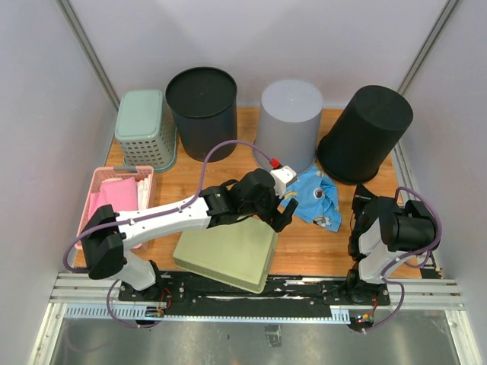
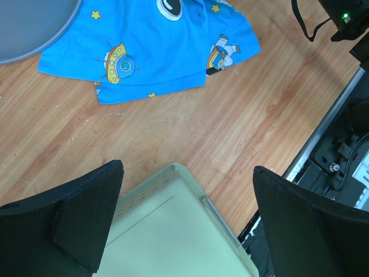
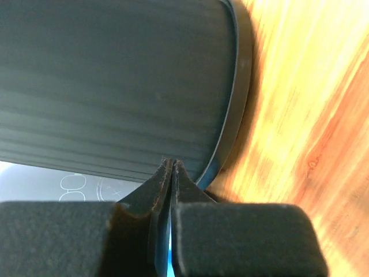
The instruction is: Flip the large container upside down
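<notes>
The large pale green container lies bottom side up at the front of the table, its near edge over the rail. In the left wrist view its flat underside and far right corner show. My left gripper hovers over that corner, open and empty, with the corner between the two black fingers. My right gripper is shut on the rim of the overturned black bin at the right.
A blue printed cloth lies just beyond the left gripper. Along the back stand a mint basket, an upright dark bin, an overturned grey bin and the overturned black bin. A pink basket stands at the left.
</notes>
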Controlling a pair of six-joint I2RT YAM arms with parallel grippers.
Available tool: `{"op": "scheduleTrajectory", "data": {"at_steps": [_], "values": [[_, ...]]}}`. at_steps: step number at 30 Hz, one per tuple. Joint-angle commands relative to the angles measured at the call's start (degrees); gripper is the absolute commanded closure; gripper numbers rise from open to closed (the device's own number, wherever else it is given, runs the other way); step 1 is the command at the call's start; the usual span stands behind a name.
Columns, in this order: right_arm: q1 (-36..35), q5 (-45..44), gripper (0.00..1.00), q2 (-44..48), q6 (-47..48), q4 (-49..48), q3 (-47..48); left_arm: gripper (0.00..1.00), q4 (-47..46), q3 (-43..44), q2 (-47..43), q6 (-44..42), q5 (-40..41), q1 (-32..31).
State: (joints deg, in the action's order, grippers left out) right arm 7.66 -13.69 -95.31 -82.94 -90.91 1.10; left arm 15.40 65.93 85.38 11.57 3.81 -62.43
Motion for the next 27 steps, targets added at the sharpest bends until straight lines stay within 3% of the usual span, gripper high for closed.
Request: {"op": "scheduleTrajectory", "data": {"at_steps": [1, 9, 16, 22, 25, 27], "values": [[0.86, -2.2, 0.99, -1.48, 1.13, 0.02, 1.74, 0.01, -0.16, 1.85, 0.19, -0.41, -0.31, -0.23], [1.59, -0.87, 0.65, -2.34, 0.24, -0.03, 3.27, 0.01, 0.84, 1.62, -0.23, -0.65, 0.93, -0.24], [4.85, 3.73, 0.53, 3.89, 2.93, 0.27, -1.59, 0.01, 1.95, 2.8, -0.07, -1.66, 3.6, -0.22], [8.4, 13.93, 0.45, 12.37, 5.33, 2.44, -4.87, 0.01, 5.16, 4.61, -0.34, -2.3, 7.71, -0.14], [9.87, 24.71, 0.44, 20.83, 8.19, 9.83, -3.48, 0.01, 5.81, 5.14, -1.46, -2.3, 9.41, 0.23], [10.1, 31.89, 0.43, 29.42, 12.01, 21.95, -1.11, 0.01, 5.96, 5.15, -2.77, -2.1, 11.05, 0.65]]}}
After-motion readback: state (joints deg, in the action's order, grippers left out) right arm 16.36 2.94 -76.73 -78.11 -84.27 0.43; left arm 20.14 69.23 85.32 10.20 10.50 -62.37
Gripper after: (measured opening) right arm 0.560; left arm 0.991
